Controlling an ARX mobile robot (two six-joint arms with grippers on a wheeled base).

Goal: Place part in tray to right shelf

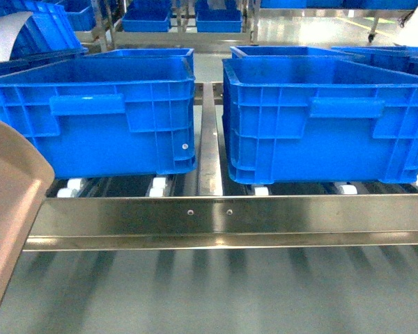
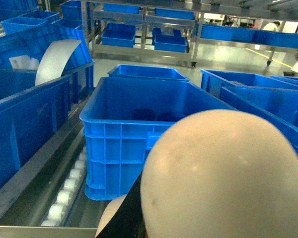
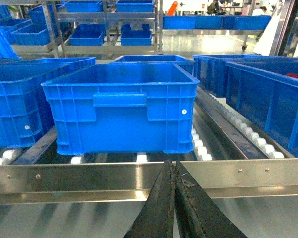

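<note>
A: Item one, far left edge of the head view: cream-beige plastic scoop tray, raised and tilted, well short of the rack. Contents?

B: Not visible. The left wrist view shows only its rounded beige underside filling the lower right of the frame. The small bright-blue part cannot be located in any view; if it rides in the tray, it is hidden. The left gripper itself is partly in sight, holding the tray.

A: Item two, centre: silvery stainless-steel shelf, broad front rail with two small screws, white rollers behind.

B: Carrying two large blue plastic crates, left crate and right crate, standing side by side on the rollers, a steel divider between them.

A: Item three, lower middle of the right wrist view: right gripper.

B: Black fingers pressed together, nothing between them, hovering before the rail.

A: Progress?

B: Judged early. Tray not yet at the shelf; delivery remains.
</note>
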